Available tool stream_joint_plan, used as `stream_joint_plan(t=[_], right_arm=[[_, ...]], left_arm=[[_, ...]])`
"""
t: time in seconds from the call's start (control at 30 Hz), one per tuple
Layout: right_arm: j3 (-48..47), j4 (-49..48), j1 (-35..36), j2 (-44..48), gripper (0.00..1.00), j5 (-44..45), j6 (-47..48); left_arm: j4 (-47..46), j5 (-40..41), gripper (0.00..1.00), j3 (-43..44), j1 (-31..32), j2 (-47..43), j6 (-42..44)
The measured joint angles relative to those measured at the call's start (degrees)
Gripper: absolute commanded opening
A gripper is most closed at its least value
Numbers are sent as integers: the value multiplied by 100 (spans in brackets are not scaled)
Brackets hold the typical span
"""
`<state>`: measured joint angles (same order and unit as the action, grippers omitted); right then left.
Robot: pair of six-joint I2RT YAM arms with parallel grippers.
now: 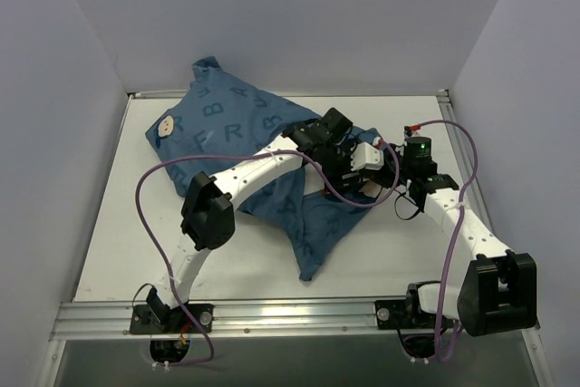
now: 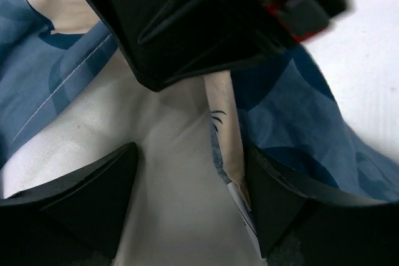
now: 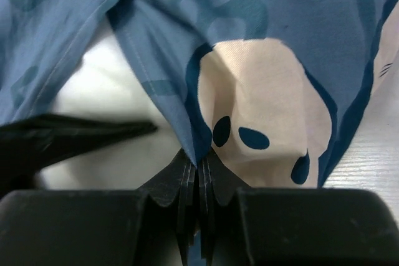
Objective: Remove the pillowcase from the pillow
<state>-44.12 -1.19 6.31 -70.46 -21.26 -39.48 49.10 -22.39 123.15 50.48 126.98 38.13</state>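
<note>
The dark blue pillowcase with darker letters lies across the table, bulging at the back left and flat toward the front. My left gripper is at its right-hand opening. In the left wrist view its fingers stand wide open over the bare white pillow, with blue fabric on both sides and a folded edge of the printed fabric by the right finger. My right gripper is shut on a fold of the pillowcase beside a cream mouse face. The white pillow shows to its left.
The white table is walled by grey panels at the back and sides. A metal rail runs along the near edge. Purple cables loop from both arms. The right gripper's black body hangs close above my left fingers.
</note>
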Motion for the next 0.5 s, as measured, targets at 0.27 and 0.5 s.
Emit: stream_joint_plan(t=[0.27, 0.5], right_arm=[[59, -4, -48, 63, 0, -22, 4], [254, 66, -195, 129, 0, -44, 144]], left_arm=[[-157, 422, 82, 118, 61, 127, -175], [575, -885, 82, 887, -212, 127, -162]])
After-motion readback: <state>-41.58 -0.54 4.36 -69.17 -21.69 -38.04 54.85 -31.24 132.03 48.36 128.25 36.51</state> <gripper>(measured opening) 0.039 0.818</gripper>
